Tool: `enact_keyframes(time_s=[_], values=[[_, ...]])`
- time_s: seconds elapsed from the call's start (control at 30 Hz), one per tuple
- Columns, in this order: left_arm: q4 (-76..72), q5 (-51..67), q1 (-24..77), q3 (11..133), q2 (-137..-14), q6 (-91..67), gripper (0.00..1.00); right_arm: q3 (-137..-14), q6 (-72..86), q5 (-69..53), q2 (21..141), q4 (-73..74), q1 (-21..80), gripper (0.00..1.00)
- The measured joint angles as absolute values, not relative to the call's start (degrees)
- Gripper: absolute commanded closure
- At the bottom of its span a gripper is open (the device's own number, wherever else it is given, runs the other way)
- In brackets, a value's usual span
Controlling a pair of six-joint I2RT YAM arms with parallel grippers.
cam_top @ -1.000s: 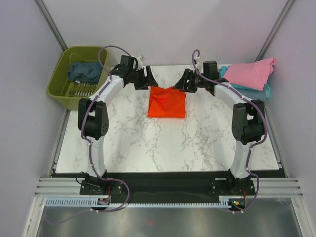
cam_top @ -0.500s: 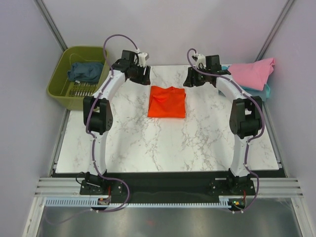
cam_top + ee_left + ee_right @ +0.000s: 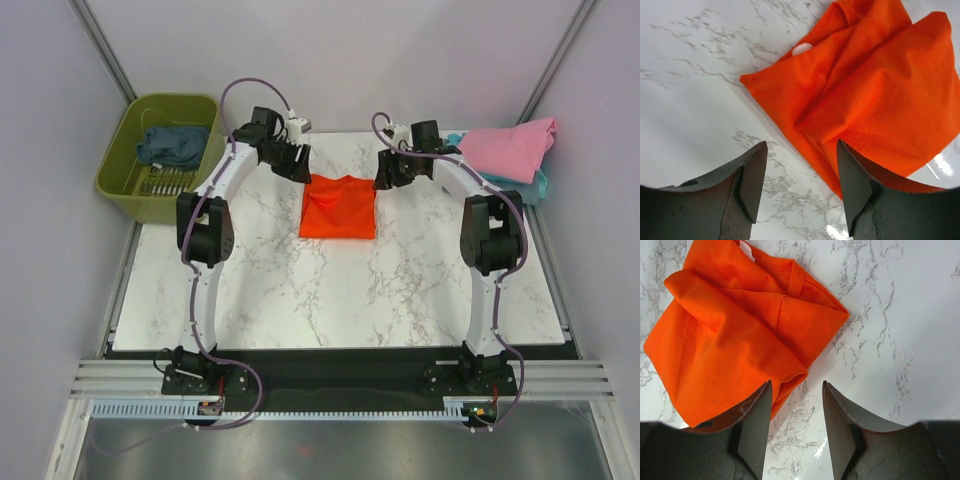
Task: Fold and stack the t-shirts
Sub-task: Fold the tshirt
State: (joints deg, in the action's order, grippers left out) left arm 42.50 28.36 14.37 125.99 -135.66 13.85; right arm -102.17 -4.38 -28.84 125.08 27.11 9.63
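My left gripper (image 3: 801,150) and right gripper (image 3: 797,385) hang open and empty, flanking the orange-red t-shirt (image 3: 338,208). I fear pinching only one layer undoes its fold.

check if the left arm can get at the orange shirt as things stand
Probably yes: the left gripper hangs open and empty right by the orange shirt, at its corner, and nothing lies between them or on the shirt.
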Motion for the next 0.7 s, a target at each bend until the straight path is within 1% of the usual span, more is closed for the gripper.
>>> enact_keyframes(time_s=[0.17,0.3,0.43,0.7], values=[[44.51,34.63,14.37,125.4,-137.23,10.02,0.4,-102.15,-4.32,-29.39,125.45,27.51,9.63,0.48],[44.93,39.05,14.37,123.28,-137.23,7.81,0.39,-101.78,-4.27,-30.22,125.45,27.44,9.63,0.48],[45.43,40.73,14.37,121.03,-137.23,6.7,0.37,-100.42,-4.14,-30.94,125.45,27.57,9.63,0.49],[45.63,40.77,14.37,121.36,-137.6,5.91,0.4,-99.7,-3.88,-31.27,125.54,27.88,9.63,0.51]])
